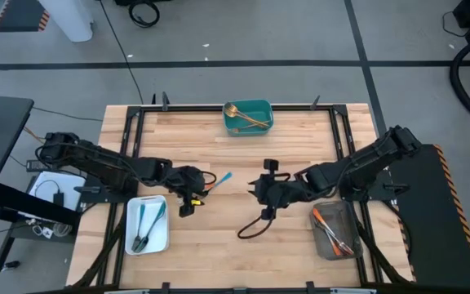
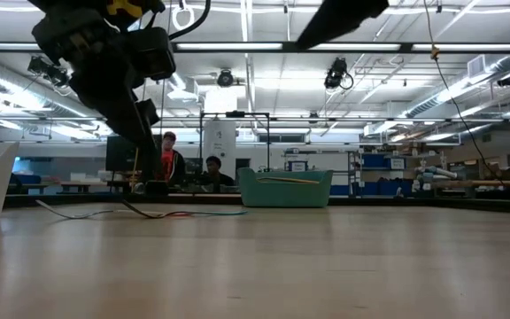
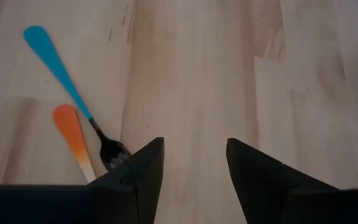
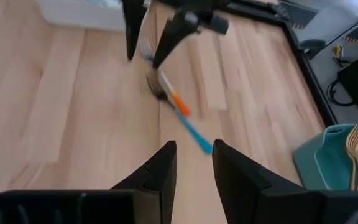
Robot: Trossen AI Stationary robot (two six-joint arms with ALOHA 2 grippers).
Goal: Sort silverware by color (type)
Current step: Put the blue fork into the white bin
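Note:
A blue-handled fork (image 3: 59, 70) with a dark head and an orange-handled piece (image 3: 73, 138) lie side by side flat on the wooden table (image 1: 243, 155), near its middle (image 1: 220, 180). My left gripper (image 3: 194, 163) hovers open just beside them, toward the table's left, with bare wood between its fingers (image 1: 189, 199). My right gripper (image 4: 193, 160) stands open and empty to their right (image 1: 262, 194), pointing toward them. The right wrist view shows both pieces (image 4: 185, 118) with my left gripper behind them.
A teal tray (image 1: 261, 108) with gold forks stands at the far edge. A white tray (image 1: 160, 237) holding blue-handled pieces is at the near left, and a grey tray (image 1: 326, 245) with orange-handled pieces at the near right. People sit in the room beyond (image 2: 171, 159).

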